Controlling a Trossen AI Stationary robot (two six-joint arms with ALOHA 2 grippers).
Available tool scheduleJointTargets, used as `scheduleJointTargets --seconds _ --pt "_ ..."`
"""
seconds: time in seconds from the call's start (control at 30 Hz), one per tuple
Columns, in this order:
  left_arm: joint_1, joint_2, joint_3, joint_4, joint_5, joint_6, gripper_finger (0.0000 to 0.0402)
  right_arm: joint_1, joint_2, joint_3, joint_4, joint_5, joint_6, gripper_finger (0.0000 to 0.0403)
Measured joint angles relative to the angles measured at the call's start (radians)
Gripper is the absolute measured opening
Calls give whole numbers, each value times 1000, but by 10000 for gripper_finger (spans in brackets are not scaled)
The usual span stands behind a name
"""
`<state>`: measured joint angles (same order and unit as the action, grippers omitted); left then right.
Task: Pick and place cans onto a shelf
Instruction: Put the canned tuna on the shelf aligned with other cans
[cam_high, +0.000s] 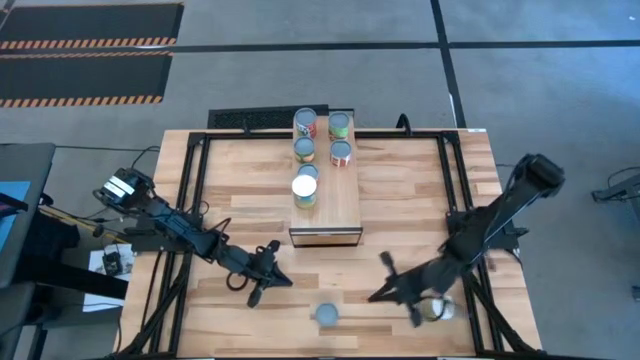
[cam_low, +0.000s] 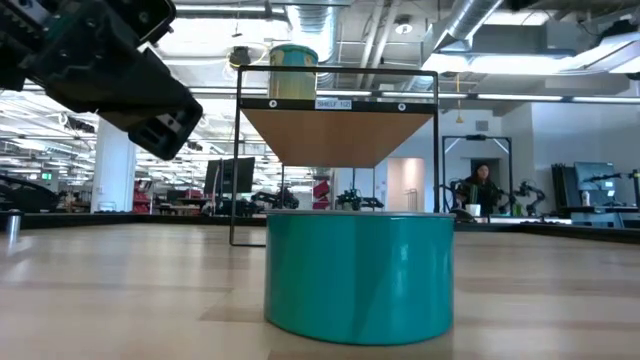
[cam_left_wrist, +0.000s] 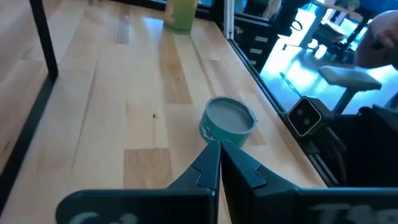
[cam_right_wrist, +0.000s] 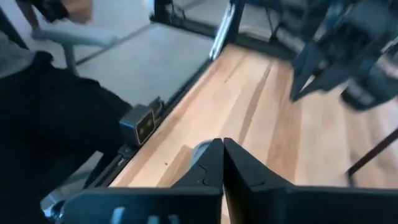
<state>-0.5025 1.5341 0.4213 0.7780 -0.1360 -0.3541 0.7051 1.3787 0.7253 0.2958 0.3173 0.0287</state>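
Note:
The light-wood shelf (cam_high: 335, 205) stands at the table's middle with several cans on its top, among them a white-topped one (cam_high: 305, 186) and a red-and-white one (cam_high: 305, 124). A teal can (cam_high: 327, 316) with a grey top stands on its base on the table near the front edge; it also shows in the low view (cam_low: 358, 275) and the left wrist view (cam_left_wrist: 229, 121). A yellow-green can (cam_high: 437, 308) stands at the front right, partly under my right arm. My left gripper (cam_high: 270, 278) is shut and empty, left of the teal can. My right gripper (cam_high: 385, 290) is shut and empty, right of it.
A black metal frame (cam_high: 190, 190) runs along the table's edges. Bare tabletop (cam_high: 240, 190) lies left of the shelf and more (cam_high: 410, 190) right of it. A person (cam_low: 480, 185) shows in the room far behind the table.

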Motion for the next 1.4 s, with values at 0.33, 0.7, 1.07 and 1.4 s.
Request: scheduleJointTargets --seconds 0.33,0.7,1.07,1.4 --pt "0 0 0 -4 -3 34 0 -34 360 293 -178 -20 120 139" --pt "0 1 0 -11 -32 36 0 -45 575 470 -292 -65 -55 180" --pt "0 1 0 -24 -38 20 0 -108 639 500 -352 -159 -82 97" --pt "0 1 0 -24 -88 20 0 -123 612 500 -425 -293 -82 13"
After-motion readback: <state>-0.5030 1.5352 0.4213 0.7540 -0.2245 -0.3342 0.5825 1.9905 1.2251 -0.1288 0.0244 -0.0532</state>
